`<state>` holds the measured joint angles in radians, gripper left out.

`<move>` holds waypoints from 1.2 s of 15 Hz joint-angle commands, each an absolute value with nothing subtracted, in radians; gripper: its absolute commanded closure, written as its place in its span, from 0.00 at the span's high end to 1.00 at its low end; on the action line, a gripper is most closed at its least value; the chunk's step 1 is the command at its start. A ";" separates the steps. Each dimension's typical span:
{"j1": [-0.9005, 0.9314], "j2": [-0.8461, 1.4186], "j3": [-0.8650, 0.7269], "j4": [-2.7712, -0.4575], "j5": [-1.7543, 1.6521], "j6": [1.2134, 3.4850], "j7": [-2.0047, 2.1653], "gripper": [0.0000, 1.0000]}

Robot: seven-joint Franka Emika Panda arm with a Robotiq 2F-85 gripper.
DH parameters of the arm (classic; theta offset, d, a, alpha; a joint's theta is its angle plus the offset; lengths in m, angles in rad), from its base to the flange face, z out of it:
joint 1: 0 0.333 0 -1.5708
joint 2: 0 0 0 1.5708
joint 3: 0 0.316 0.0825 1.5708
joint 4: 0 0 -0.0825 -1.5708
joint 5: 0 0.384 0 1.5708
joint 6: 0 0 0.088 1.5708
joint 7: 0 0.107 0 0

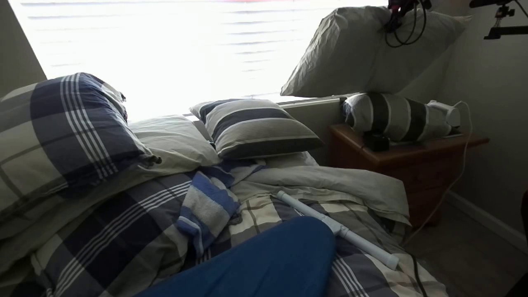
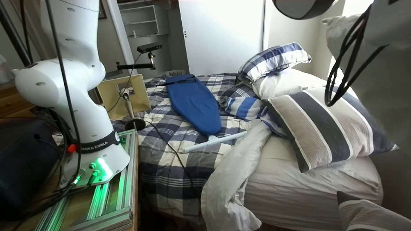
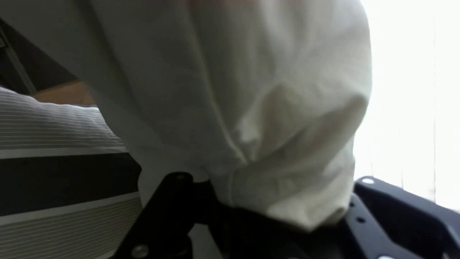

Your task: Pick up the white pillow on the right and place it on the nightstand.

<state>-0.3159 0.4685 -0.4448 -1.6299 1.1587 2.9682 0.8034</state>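
In an exterior view, reads "ANKA EMIKA" [image 2: 95,146] in pale capitals. Stands on the black band [image 2: 111,140] around the foot of the white robot arm [image 2: 91,120], at near left. Slants up slightly toward the right. Starts behind a dark cable [image 2: 68,97], with the opening of the first word hidden. Shows, farther right on the band, a round mark [image 2: 117,137], too small to make out.

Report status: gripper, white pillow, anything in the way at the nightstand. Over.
Gripper shut on white pillow. Pillow held up near nightstand. Striped pillow and small dark box on nightstand top, likely in the way; contact between pillows unclear.
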 commanded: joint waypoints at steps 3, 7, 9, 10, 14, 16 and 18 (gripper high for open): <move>-0.344 0.594 -0.512 -1.408 1.176 2.988 1.064 0.05; -0.367 0.686 -0.528 -1.308 1.182 3.049 1.148 0.05; -0.375 0.741 -0.544 -1.271 1.171 3.065 1.202 0.05; -0.379 0.766 -0.552 -1.255 1.166 3.065 1.226 0.05; -0.438 0.891 -0.534 -1.130 1.191 3.136 1.239 0.05; -0.467 0.947 -0.540 -1.074 1.183 3.171 1.254 0.05; -0.503 1.002 -0.542 -1.011 1.177 3.205 1.262 0.05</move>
<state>-0.4375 0.8973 -0.5344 -1.1903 1.1656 3.1329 1.2194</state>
